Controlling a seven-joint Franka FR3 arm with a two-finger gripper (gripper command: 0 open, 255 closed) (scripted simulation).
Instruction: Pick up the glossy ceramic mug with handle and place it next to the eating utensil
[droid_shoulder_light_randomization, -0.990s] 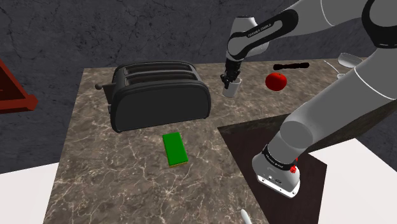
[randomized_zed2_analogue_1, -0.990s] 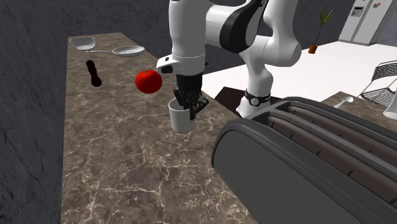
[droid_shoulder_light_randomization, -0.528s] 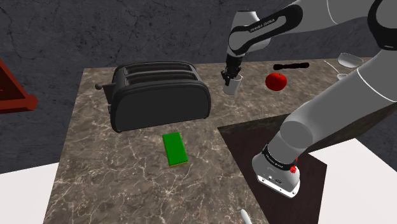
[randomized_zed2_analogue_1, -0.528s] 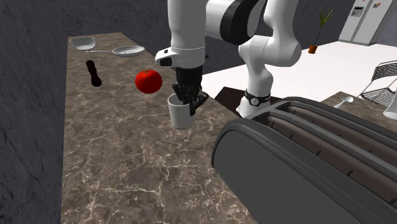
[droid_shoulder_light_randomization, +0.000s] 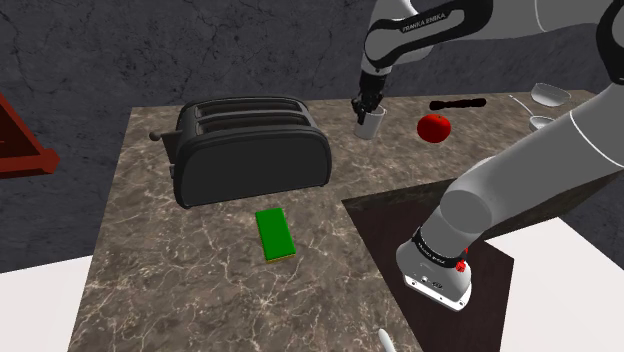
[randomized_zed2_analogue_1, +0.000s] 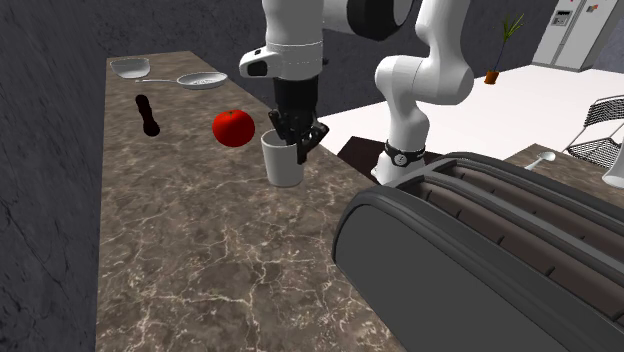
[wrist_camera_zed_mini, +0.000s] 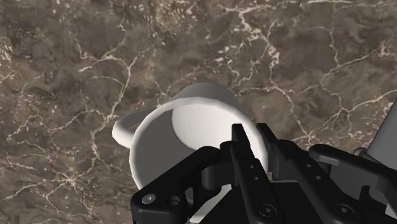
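Note:
The white mug (randomized_zed2_analogue_1: 283, 162) with a handle hangs upright a little above the marble counter (randomized_zed2_analogue_1: 200, 260), between the red apple (randomized_zed2_analogue_1: 232, 128) and the toaster (randomized_zed2_analogue_1: 480, 250). My black gripper (randomized_zed2_analogue_1: 295, 140) comes down from above and is shut on the mug's rim. In the wrist view one finger is inside the mug (wrist_camera_zed_mini: 184, 124) and the other outside, where my gripper (wrist_camera_zed_mini: 252, 140) clasps the wall; the handle points away from the fingers. In the shoulder view the mug (droid_shoulder_light_randomization: 370, 124) hangs under my gripper (droid_shoulder_light_randomization: 366, 106) to the right of the toaster (droid_shoulder_light_randomization: 250, 150). A white spoon (randomized_zed2_analogue_1: 200, 80) lies at the counter's far end.
A black grinder (randomized_zed2_analogue_1: 148, 113) lies beyond the apple, near a white bowl-like piece (randomized_zed2_analogue_1: 130, 68). A green flat block (droid_shoulder_light_randomization: 275, 233) lies in front of the toaster. The arm's dark stand (droid_shoulder_light_randomization: 440, 250) cuts into the counter. Another spoon (randomized_zed2_analogue_1: 541, 158) lies past the toaster.
The gripper has risen with the mug in it, lifting the mug off the counter. It has drifted slightly towards the apple. The other things have not moved.

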